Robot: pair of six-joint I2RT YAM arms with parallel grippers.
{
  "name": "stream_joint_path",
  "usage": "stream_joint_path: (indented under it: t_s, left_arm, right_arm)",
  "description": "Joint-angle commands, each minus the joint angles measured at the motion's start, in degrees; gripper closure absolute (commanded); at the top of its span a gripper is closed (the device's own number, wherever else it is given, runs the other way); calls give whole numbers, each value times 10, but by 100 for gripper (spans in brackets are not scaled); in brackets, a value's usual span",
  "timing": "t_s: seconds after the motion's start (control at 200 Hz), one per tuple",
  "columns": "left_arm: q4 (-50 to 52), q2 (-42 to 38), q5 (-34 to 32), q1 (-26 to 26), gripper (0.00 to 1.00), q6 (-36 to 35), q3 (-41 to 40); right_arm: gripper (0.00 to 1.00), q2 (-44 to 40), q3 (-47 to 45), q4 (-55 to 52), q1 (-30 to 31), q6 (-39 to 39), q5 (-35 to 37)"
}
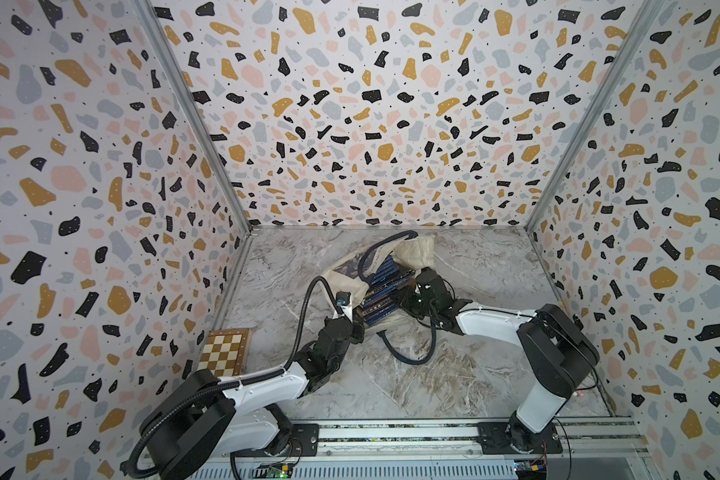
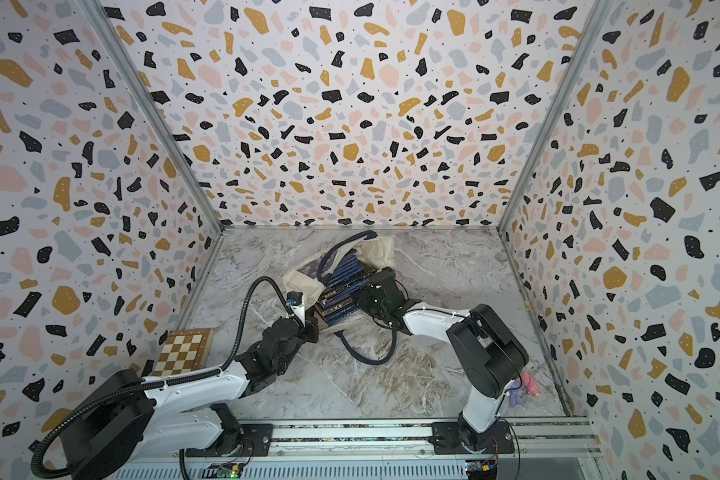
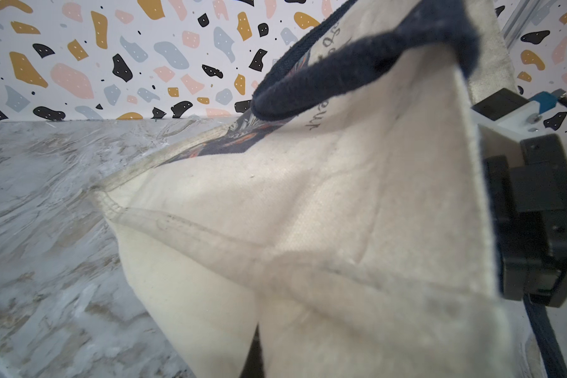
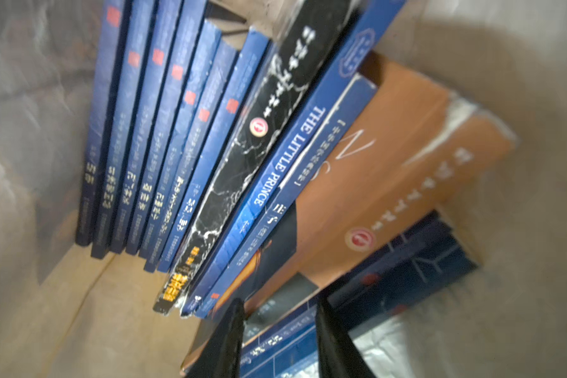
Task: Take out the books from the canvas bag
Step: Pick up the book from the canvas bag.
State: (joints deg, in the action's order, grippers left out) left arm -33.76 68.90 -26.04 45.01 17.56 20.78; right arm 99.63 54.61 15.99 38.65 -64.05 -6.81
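The cream canvas bag (image 1: 341, 270) (image 2: 300, 278) lies on its side at the middle back of the marble table, mouth toward the arms. A row of books (image 1: 385, 286) (image 2: 346, 286), mostly navy blue, shows inside it. My left gripper (image 1: 356, 318) (image 2: 310, 318) is shut on the bag's near edge; in the left wrist view the bag's cloth (image 3: 308, 212) covers the jaws. My right gripper (image 1: 406, 297) (image 2: 360, 297) is at the right end of the row. In the right wrist view, this right gripper (image 4: 282, 340) has its fingers part open over the blue books (image 4: 275, 350) beside an orange one (image 4: 390, 170).
A brown-and-cream chessboard box (image 1: 225, 351) (image 2: 184, 351) sits by the left wall near the left arm. A navy handle loop (image 1: 408, 353) trails on the table in front of the bag. A small pink and purple toy (image 2: 524, 388) lies behind the right arm's base.
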Motion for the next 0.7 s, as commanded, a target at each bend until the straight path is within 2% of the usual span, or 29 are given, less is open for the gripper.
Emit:
stream_joint_path:
  t_s: [0.0,0.115,0.245,0.35,0.39,0.441,0.506,0.656,0.696]
  left_arm:
    - [-21,-4,16,3,100,-14,9]
    - [-23,-2,24,3,100,-17,11]
    - [-26,5,31,3,100,-17,13]
    - [-28,5,33,3,100,-19,13]
    - [-27,6,34,3,100,-19,13]
    - [-26,7,32,3,100,-19,14]
    - [-25,9,32,3,100,-19,14]
    - [-16,15,22,3,100,-15,18]
    - [-12,19,17,3,100,-14,21]
  right_arm:
    - [61,22,40,2,-1,-8,24]
    - [60,29,38,23,3,-22,11]
    - [59,33,53,8,17,-12,34]
    - [62,60,61,2,14,-20,4]
    - [65,68,56,12,13,-26,-5]
    - [75,71,52,20,12,-28,-10]
    - [78,70,51,20,12,-25,-7]
    - [100,59,45,23,13,-13,-13]
    - [100,52,42,26,15,-6,-17]
